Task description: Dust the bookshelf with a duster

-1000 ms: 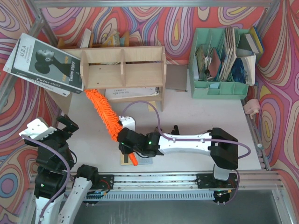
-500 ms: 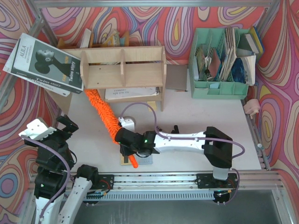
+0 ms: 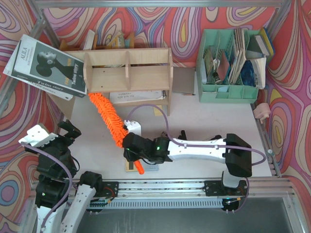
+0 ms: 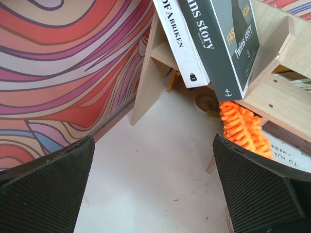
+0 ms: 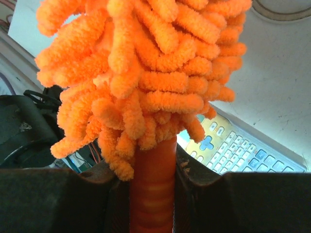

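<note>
Two tools: right tool [image 3: 131, 154] pinches the duster [image 3: 108, 118] above a calculator [image 5: 243, 151], tip under the bookshelf [image 3: 146, 77]; left tool [image 3: 68, 132] spread.

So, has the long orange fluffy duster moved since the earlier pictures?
No. The duster keeps its tip below the left end of the light plywood bookshelf.

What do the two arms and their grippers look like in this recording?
The left arm and right arm have white shells over black joints, each trailed by a purple cable. A small green light glows near the right wrist. The left gripper has broad black fingers with a fine cross-hatched texture; the right gripper is dark too.
</note>
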Tool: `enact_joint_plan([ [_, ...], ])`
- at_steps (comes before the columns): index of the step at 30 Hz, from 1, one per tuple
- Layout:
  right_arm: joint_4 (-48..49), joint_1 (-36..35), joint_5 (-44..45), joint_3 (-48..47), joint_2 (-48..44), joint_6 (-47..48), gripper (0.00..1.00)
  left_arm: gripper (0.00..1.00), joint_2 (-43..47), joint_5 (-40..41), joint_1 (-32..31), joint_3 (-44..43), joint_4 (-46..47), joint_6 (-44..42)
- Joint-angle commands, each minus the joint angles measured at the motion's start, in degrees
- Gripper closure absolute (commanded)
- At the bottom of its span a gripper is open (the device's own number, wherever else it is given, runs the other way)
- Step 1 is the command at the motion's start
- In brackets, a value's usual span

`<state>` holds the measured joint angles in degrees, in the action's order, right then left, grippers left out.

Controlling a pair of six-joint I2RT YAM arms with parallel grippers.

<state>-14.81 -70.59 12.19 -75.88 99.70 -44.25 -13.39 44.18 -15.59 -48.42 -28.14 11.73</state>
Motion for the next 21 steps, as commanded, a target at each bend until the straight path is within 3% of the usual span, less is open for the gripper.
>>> enact_joint_plan([
  [1,2.52,0.13,3.19,1.37,-2.01,1.76,1.00,0.02,0.93,0.71,0.31,0.53,1.07,-0.48],
  [9,-2.34,1.16,1.54,2.21,1.34,-2.58,1.00,0.02,0.70,0.90,0.30,0.54,1.05,-0.55],
  [15,-4.04,4.03,-4.06,-0.78,6.33,-2.77,1.00,0.01,0.47,1.15,0.30,0.52,1.00,-0.56],
  [21,-5.07,4.12,-3.41,-4.18,7.44,-1.16,1.00,0.02,0.23,1.17,0.30,0.52,1.08,-0.56],
])
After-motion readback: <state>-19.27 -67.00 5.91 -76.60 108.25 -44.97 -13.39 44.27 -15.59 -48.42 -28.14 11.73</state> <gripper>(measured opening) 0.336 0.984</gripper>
